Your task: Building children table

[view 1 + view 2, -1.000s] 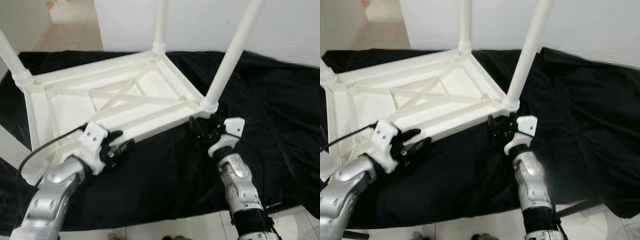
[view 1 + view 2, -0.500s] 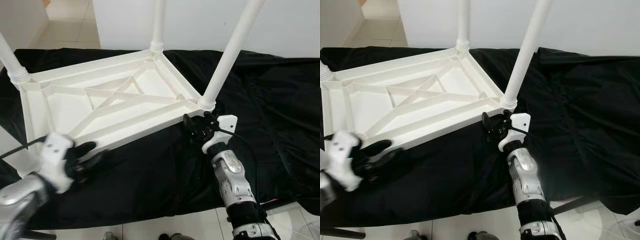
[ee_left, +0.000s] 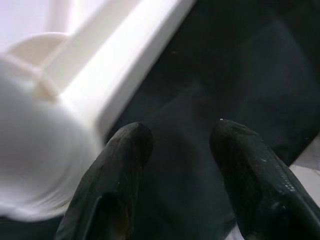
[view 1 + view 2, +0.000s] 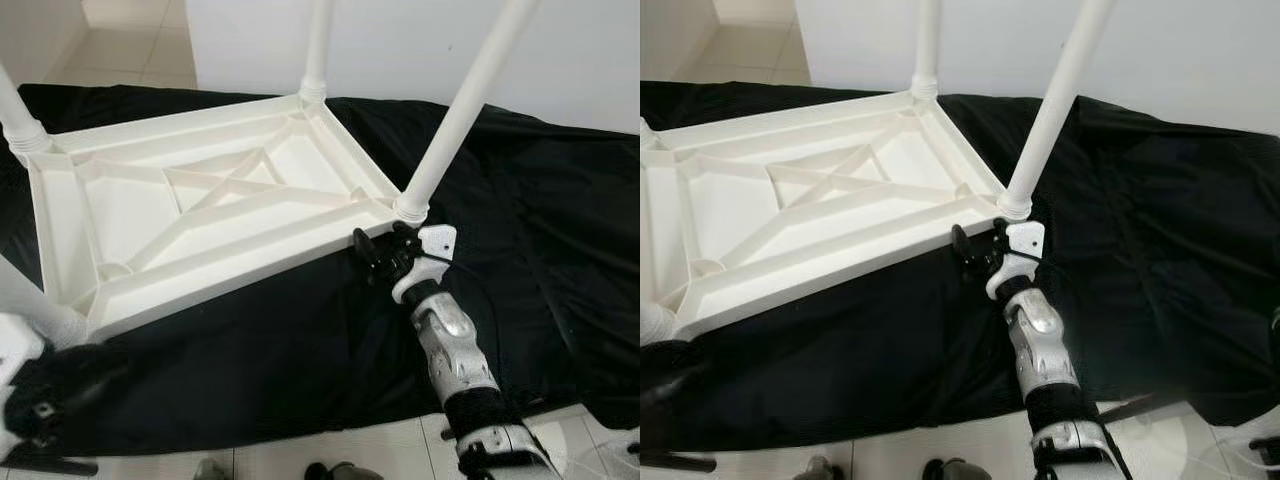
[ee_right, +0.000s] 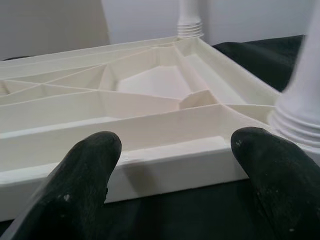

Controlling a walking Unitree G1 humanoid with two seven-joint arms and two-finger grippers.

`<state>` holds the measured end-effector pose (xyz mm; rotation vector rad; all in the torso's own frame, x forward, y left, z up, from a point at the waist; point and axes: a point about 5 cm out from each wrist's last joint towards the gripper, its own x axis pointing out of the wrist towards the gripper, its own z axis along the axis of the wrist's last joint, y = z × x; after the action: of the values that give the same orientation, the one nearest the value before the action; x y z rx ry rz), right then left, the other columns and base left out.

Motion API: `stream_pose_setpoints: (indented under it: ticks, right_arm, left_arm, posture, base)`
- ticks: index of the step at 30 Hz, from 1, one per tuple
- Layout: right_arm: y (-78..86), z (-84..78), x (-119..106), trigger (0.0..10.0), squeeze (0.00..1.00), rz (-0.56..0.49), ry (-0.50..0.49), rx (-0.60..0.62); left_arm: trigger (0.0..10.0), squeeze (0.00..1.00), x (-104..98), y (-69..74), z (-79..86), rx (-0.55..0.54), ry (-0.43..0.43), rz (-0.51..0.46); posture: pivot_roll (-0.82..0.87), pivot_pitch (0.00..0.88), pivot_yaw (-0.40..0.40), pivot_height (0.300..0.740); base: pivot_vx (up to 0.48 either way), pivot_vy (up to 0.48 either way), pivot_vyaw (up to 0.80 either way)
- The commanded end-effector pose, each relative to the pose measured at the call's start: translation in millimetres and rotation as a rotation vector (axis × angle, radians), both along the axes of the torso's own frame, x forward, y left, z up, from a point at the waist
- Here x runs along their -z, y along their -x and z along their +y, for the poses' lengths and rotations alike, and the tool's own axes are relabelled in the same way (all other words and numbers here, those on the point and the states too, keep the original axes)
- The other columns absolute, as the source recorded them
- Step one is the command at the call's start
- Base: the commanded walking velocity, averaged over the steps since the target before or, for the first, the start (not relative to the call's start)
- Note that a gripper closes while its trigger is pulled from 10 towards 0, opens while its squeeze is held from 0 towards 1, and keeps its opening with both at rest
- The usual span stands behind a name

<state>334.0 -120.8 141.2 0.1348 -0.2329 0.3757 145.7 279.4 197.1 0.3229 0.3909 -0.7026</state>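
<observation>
- White plastic table (image 4: 200,210) lies upside down on a black cloth (image 4: 540,230); ribbed underside faces up, legs stand upward at the corners.
- Right hand (image 4: 372,252) sits at the table's near right corner, just below the base of the near right leg (image 4: 455,120); fingers (image 5: 90,170) spread wide apart, facing the near edge rim, holding nothing.
- Left hand (image 3: 182,145) is low at the near left corner, beside a blurred white leg (image 3: 35,150); fingers apart, empty, over the cloth.
- Cloth to the right of the table lies bare; pale floor (image 4: 330,445) runs along its near edge.
</observation>
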Motion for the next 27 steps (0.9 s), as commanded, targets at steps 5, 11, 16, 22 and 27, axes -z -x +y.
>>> stream_pose_setpoints:
  ticks: [5, 11, 16, 22, 27]
  right_arm:
    - [-3.8, 3.3, 2.4, 10.0, 0.0, 0.004, 0.006, -0.019]
    - [-7.4, 9.3, 1.8, 10.0, 0.0, 0.003, 0.007, -0.049]
    - [-8.4, 11.0, 3.0, 10.0, 0.0, 0.005, 0.006, -0.055]
    - [-7.7, 7.8, 6.1, 10.0, 0.0, 0.007, 0.015, -0.045]
    - [-7.0, 4.7, 8.9, 10.0, 0.0, 0.016, 0.001, -0.008]
  left_arm:
    - [10.0, 0.0, -10.9, 12.5, 15.2, -0.063, -0.06, 0.009]
    - [10.0, 0.0, -12.8, 15.0, 44.3, -0.26, -0.187, -0.007]
    - [10.0, 0.0, -22.3, -9.7, 71.8, -0.497, -0.315, -0.209]
    - [10.0, 0.0, -27.1, -33.8, 89.4, -0.642, -0.29, -0.343]
    - [10.0, 0.0, -24.3, -54.6, 90.1, -0.646, -0.262, -0.405]
  posture:
    - [0.21, 0.156, -0.135, 0.74]
    - [0.23, 0.163, -0.139, 0.74]
    - [0.23, 0.18, -0.145, 0.74]
    - [0.21, 0.179, -0.127, 0.74]
    - [0.19, 0.17, -0.122, 0.74]
  base:
    - [0.0, 0.0, 0.0]
    - [0.0, 0.0, 0.0]
    - [0.0, 0.0, 0.0]
    - [0.0, 0.0, 0.0]
    - [0.0, 0.0, 0.0]
